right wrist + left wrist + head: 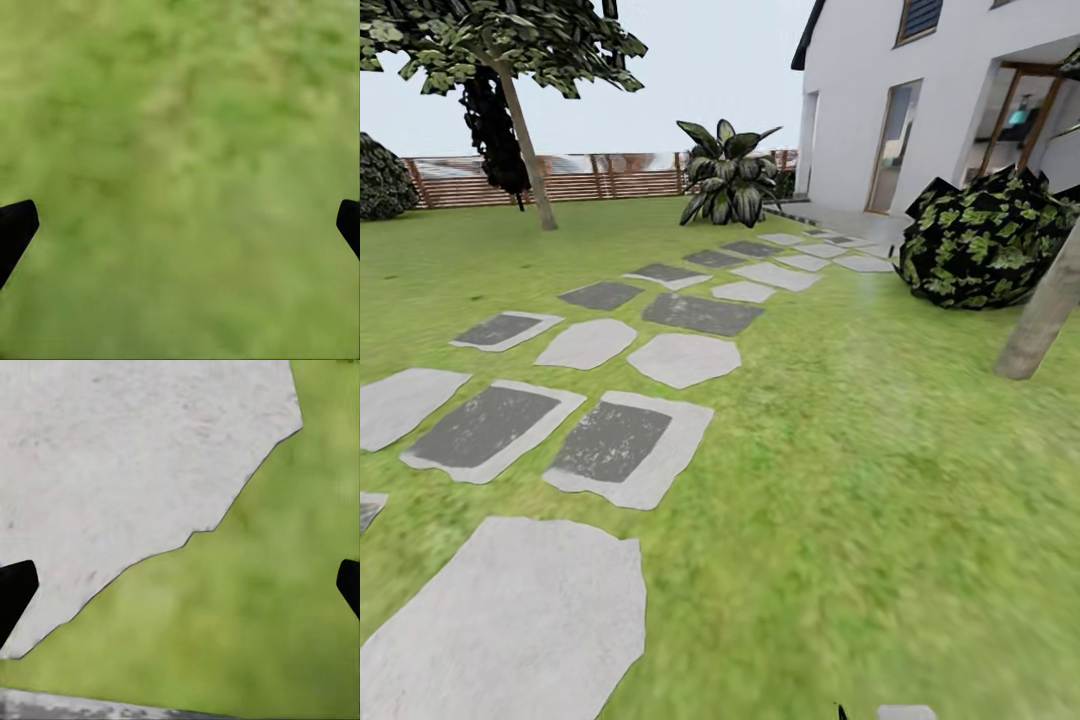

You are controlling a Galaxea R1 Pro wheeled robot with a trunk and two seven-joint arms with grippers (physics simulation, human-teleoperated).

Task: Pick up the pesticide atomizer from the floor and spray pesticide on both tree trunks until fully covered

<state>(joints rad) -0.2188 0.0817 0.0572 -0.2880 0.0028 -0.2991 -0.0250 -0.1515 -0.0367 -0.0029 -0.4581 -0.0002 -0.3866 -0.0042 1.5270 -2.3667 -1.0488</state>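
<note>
Left pincer point(180, 585): its two dark fingertips point(15, 592) sit at opposite edges of the left wrist view, set wide apart with nothing between them.
Under the left pincer: the ragged edge of a pale grey stepping stone point(112, 457), with lawn point(247, 607) beside it; one fingertip is over the stone's corner, the other over grass.
Right pincer point(180, 225): fingers spread just as wide, nothing held.
Under the right pincer: blurred green grass point(180, 150) from one fingertip to the other.
Garden: a wide lawn point(860, 480) lies ahead of both pincers, ringed at the far side by a brown slatted wooden fence point(600, 180).
Stepping stones: a path of pale and dark grey slabs point(630, 445) runs away from the robot towards the house, the nearest big slab point(510, 620) on the left pincer's side.
Far tree point(525, 140): well ahead and on the left pincer's side, a slim leaning trunk under a leafy crown, close to the fence.
Near trunk point(1045, 310): a thick, pale grey-tan column on the right pincer's side, tilted and cut off by the picture's edge, well away from both pincers.
Atomizer: I cannot make it out anywhere on the ground here.
Bushes: a dark mottled shrub point(985, 240) stands just beside the near trunk; a broad-leaved plant point(728, 175) stands at the end of the path.
House: white walls point(860, 90) with a doorway point(892, 145), beyond the path.
</note>
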